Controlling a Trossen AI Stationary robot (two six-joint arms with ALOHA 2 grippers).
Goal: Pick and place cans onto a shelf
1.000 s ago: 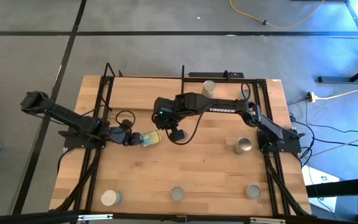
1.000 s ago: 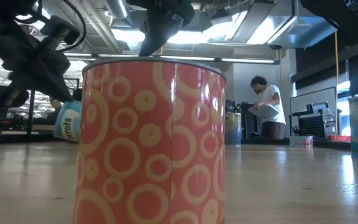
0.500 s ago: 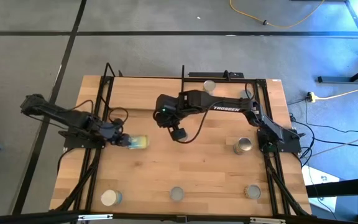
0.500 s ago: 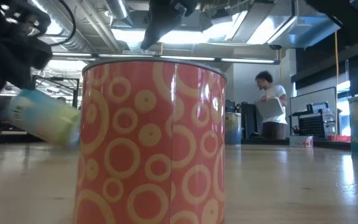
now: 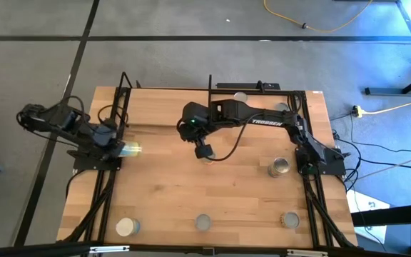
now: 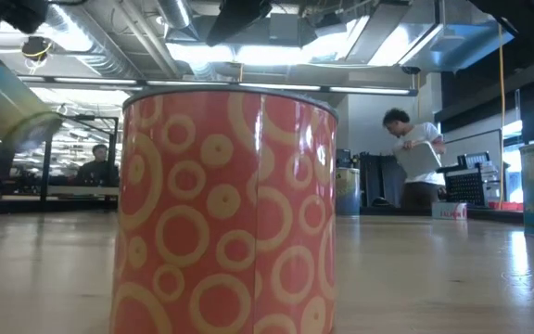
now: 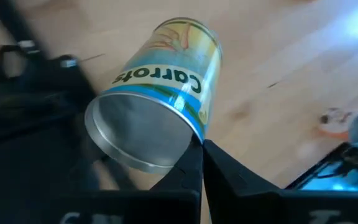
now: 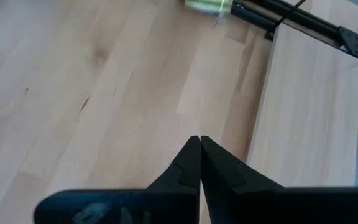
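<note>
The left tool (image 7: 199, 152) pinches the rim of the carrots can (image 7: 157, 93), tipped on its side above the surface's (image 5: 212, 193) left edge. Bare tabletop lies just inward. The right tool (image 8: 199, 149), pressed together, hovers mid-surface.

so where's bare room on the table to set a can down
The widest bare patch is mid-table, between the right gripper, the silver-topped can and the front row of three cans. Crowded: the left edge, where the left gripper holds the carrots can.
</note>
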